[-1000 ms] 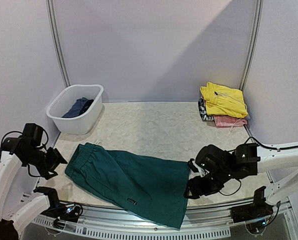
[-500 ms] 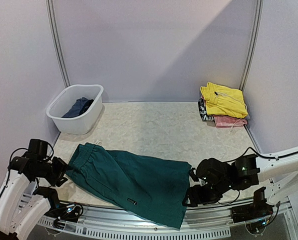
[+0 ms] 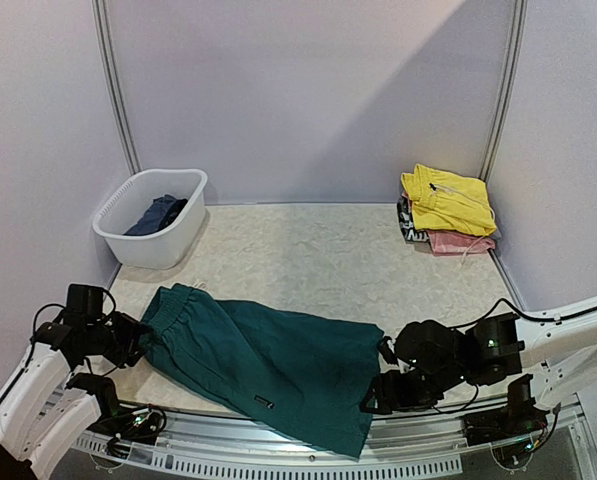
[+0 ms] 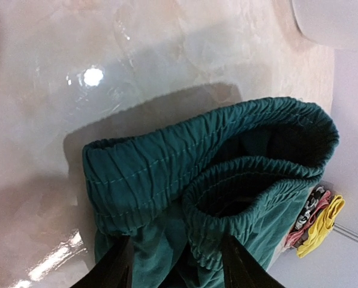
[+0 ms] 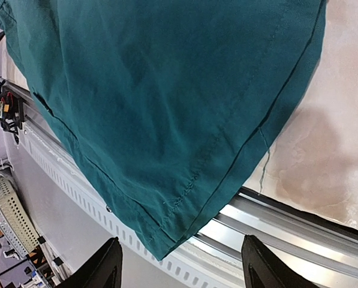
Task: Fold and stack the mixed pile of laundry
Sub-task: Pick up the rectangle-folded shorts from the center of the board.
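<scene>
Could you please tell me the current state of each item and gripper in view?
teal shorts: unfolded, spread flat, one leg corner overhanging the table at its near edge.
white tub: upright, holding a dark blue garment.
corner stack: folded, yellow piece on top.
left gripper: fingers astride the shorts' waistband; grip unclear.
right gripper: open, over the shorts' leg corner.

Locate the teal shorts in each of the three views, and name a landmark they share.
Top external: teal shorts spread across the near marbled tabletop, one leg overhanging its front.
Left wrist: teal shorts fill the lower centre, waistband uppermost.
Right wrist: teal shorts fill the upper left, hem over the rail.
Shared landmark: the marbled tabletop, in all three.
</scene>
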`<state>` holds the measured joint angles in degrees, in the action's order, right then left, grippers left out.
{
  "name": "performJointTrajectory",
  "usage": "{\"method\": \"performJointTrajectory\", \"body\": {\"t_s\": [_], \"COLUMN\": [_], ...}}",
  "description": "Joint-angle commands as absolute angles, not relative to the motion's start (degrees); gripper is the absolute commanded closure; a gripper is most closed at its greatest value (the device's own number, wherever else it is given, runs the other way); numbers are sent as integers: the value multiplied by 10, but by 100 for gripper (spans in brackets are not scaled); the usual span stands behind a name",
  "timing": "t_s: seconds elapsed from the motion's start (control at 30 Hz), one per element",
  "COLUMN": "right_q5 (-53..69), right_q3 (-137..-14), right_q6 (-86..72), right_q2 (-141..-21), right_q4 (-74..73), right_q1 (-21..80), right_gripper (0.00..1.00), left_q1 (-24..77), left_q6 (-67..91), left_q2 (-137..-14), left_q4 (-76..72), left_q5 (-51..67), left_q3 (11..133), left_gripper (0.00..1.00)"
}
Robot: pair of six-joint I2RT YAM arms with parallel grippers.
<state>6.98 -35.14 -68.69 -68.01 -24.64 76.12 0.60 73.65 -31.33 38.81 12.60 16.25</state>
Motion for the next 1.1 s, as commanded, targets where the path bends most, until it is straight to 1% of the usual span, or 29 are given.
{"method": "performJointTrajectory", "body": {"t_s": [0.0, 0.17, 0.23, 0.47, 0.67, 0.77, 0.9, 1.0, 1.07], "right_q5": [62, 58, 56, 60, 71, 77, 80, 86, 89], "right_q3": [-337, -331, -329, -324, -301, -298, -298, -300, -306], "right_q6": [-698, -705, -708, -712, -728, -738, -756, -778, -789], "right_q2": [-685, -682, -681, -683, -675, -681, -711, -738, -764], "right_q4": [-231, -232, -229, -215, -155, -128, -93, -61, -55], "right_q1": [771, 772, 771, 772, 786, 807, 842, 861, 868], "right_gripper": [31, 32, 32, 32, 32, 34, 38, 42, 44], "left_q1": [11, 11, 12, 12, 12, 14, 15, 17, 18], "left_q6": [751, 739, 734, 751, 745, 743, 731, 713, 709], "left_q2": [-322, -319, -316, -360, -396, -416, -424, -423, -421], "left_q4": [348, 402, 397, 295, 207, 174, 171, 198, 209], "left_q5": [123, 114, 109, 130, 128, 130, 124, 116, 114], "left_q3": [162, 204, 208, 155, 136, 130, 141, 161, 167], "left_gripper": [51, 50, 50, 52, 55, 62, 81, 87, 90]}}
